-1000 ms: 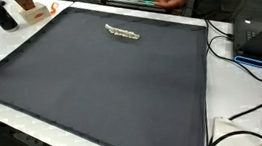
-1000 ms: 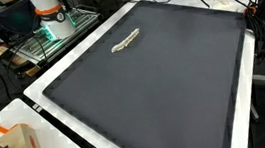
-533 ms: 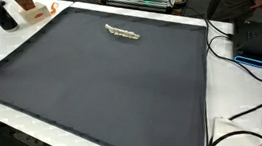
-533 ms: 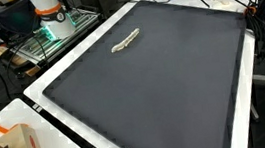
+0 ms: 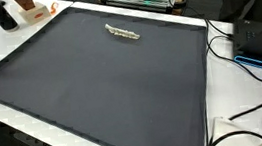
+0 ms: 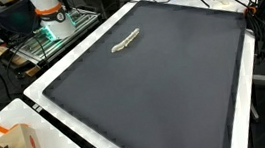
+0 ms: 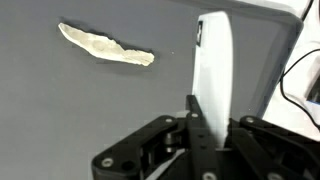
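In the wrist view the pincer (image 7: 205, 122) is hanging over the mat, and a white, blade-like piece (image 7: 216, 70) is rising from between its dark fingers. The jaws seem to be sitting close about that piece, clamping it with only a slight gap between them. Just beyond, up and to the left in that view, a pale crumpled strip (image 7: 105, 46) is lying flat and clear of the pincer, with nothing touching it. As far as the pictures show, the strip is not yet being handled, so any work on it is all left to do.

In both exterior views the strip (image 5: 122, 32) (image 6: 125, 42) is resting near the far edge of a large dark grey mat (image 5: 93, 88). The mat is covering most of a white bench (image 5: 234, 70). Each exterior view is showing only the lower part of the arm.

Around the bench, black cables (image 5: 250, 99) are trailing along one side. A cardboard box (image 6: 18, 147) is sitting at a corner, and green-lit equipment (image 6: 43, 39) is glowing on a rack behind.
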Robot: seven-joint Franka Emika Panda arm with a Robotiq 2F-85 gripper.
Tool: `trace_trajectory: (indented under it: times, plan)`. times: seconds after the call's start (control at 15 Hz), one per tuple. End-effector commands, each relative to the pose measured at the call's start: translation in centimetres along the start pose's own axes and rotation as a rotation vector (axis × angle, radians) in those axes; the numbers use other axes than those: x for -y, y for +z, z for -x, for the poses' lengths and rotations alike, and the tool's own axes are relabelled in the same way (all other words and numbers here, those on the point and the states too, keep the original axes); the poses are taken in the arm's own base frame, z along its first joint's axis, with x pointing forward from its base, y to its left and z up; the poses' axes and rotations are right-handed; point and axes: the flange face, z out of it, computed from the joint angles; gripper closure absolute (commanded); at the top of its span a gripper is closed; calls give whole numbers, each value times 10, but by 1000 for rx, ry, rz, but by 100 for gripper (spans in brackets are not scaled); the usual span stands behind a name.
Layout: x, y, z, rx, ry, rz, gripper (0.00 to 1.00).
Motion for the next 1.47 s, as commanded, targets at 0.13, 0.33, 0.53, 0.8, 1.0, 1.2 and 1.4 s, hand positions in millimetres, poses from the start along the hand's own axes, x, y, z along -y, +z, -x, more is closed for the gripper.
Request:
trace_trajectory:
  times: [0.13,0.33,0.53,0.8,1.0,1.2,1.4]
  plan:
    - [0,0,0,1,0,0,96]
    - [0,0,0,1,0,0,96]
    - [0,0,0,1,0,0,96]
    - [0,0,0,1,0,0,99]
    - [-35,7,0,-5,47,-69,99]
    - [-84,13,0,-84,46,-179,99]
    - [-130,33,3,-156,37,-340,99]
